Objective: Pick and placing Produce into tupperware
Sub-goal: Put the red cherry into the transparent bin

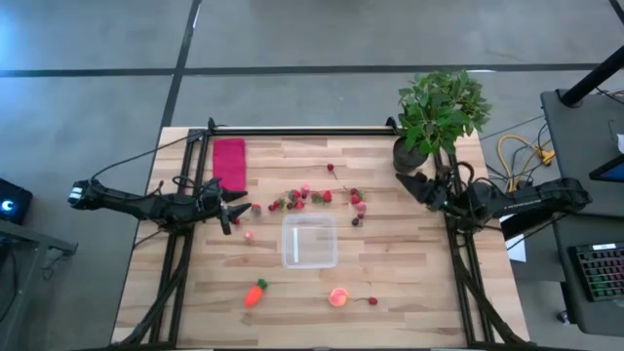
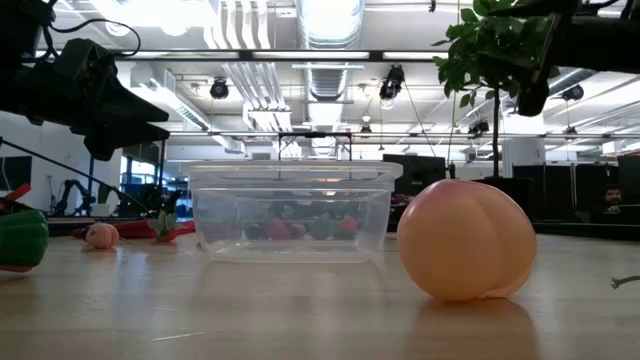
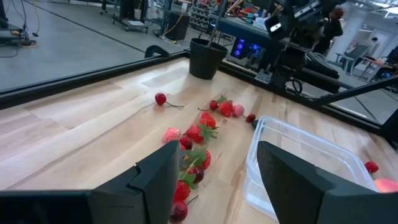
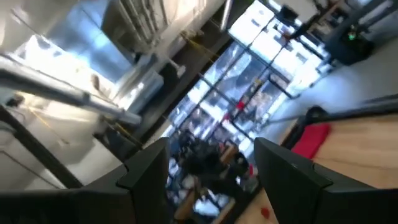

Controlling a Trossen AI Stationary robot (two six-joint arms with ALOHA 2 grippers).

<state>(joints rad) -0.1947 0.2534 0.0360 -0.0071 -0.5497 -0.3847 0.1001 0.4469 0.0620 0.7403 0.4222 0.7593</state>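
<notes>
Just ahead of the left gripper, jaws parted and empty: strawberries scattered beside the clear tupperware (nothing inside yet). Beyond it, carrot and peach untouched. Right gripper released, waiting by the potted plant.

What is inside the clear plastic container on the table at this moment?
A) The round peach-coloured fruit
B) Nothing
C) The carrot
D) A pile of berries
B: from above, the container shows only bare bottom, while the carrot and the round fruit lie on the table in front of it and the berries lie behind it.
</notes>
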